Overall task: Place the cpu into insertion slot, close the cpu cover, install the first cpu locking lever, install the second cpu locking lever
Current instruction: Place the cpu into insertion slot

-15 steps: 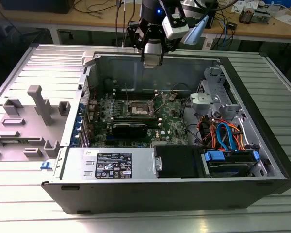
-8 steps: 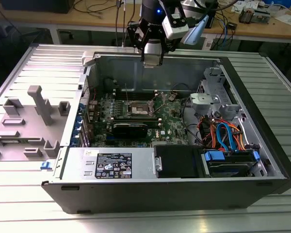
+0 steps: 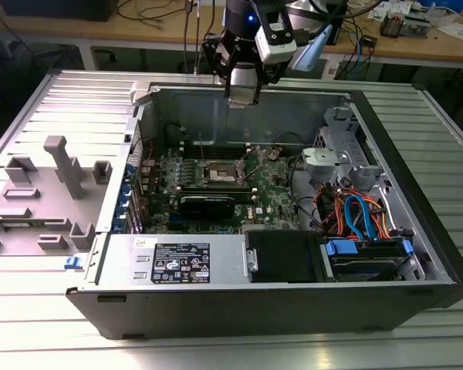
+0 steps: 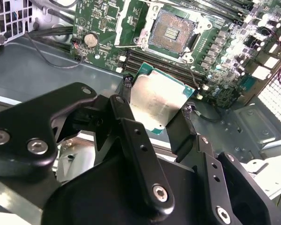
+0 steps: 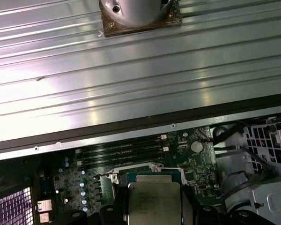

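Jaws clenched on cpu (image 4: 154,101), chip between them, well apart from insertion slot (image 4: 172,32).

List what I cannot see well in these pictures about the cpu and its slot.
- Second wrist view: the gripper, shut on the cpu, covers one cpu corner with its black links. The cpu's underside faces away. The insertion slot has its rim near the picture edge.
- First wrist view: the cpu is cut off by the picture edge and hides most of the slot.
- Exterior view: the slot is too small to show detail.
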You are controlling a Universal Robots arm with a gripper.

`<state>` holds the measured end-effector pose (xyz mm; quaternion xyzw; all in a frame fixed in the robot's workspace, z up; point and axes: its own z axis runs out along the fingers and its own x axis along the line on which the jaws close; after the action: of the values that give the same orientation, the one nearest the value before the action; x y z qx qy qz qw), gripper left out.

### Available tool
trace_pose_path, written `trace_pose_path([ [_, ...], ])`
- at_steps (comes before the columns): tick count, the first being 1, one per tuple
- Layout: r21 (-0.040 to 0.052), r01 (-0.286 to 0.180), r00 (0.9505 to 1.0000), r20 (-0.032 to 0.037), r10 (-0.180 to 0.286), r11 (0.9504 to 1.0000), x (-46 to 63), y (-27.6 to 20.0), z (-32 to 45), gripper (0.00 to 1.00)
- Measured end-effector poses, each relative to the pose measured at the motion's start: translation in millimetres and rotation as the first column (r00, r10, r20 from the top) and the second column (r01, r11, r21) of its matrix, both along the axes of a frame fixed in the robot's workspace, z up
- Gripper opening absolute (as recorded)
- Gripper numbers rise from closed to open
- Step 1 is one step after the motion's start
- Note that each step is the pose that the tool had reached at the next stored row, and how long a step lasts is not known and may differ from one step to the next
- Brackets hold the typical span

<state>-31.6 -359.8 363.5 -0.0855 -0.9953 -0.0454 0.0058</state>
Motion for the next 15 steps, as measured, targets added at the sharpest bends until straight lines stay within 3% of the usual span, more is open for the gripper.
trace_pose_path([
  [6, -0.0001, 0.033, 0.9995, -0.0001, -0.033, 0.9995, -0.7, 0.0, -0.6, 0.55],
  [11, -0.0001, 0.110, 0.9939, -0.0001, -0.110, 0.9939, -0.7, 0.0, -1.2, 0.55],
  [13, -0.0001, 0.149, 0.9889, -0.0002, -0.149, 0.9889, -0.7, -0.1, -1.6, 0.55],
  [15, -0.0001, 0.159, 0.9873, -0.0002, -0.159, 0.9873, -0.7, -0.1, -1.7, 0.55],
])
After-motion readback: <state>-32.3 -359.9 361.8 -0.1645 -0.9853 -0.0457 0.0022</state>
